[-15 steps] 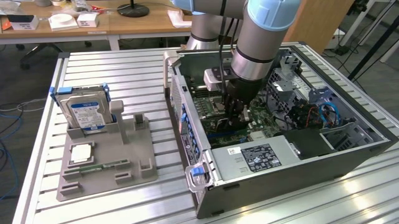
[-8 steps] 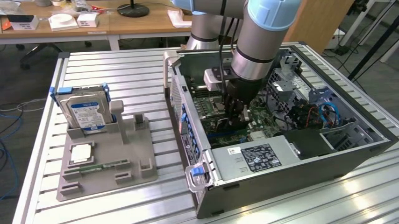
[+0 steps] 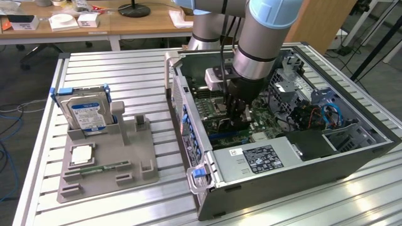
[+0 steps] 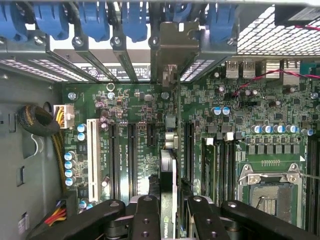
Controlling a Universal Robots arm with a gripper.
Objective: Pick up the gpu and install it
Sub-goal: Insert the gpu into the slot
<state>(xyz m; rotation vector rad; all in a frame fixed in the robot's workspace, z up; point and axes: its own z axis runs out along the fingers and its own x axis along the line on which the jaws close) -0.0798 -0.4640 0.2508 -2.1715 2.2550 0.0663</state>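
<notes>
The arm reaches straight down into the open computer case (image 3: 351, 155), its gripper (image 3: 236, 123) lowered among the boards near the middle of the motherboard (image 3: 210, 101). In the wrist view the gripper (image 4: 167, 212) has its two fingers (image 4: 146, 217) clamped on the gpu (image 4: 169, 197), a thin dark card seen edge-on, running from between the fingertips toward the rear wall of the case. The card's silvery end bracket (image 4: 172, 47) sits at the row of blue slot clips (image 4: 135, 20), and the card stands upright over an expansion slot; whether it is fully seated cannot be told.

To one side of the card lie empty black slots and a white slot (image 4: 92, 155); to the other sits the processor socket (image 4: 272, 192). At the exterior view's left, a grey holder tray (image 3: 103, 181) on the table carries a hard drive (image 3: 88, 113) standing upright and a small green memory stick (image 3: 103, 167) standing on its long edge. The power supply (image 3: 261, 160) fills the case's near corner.
</notes>
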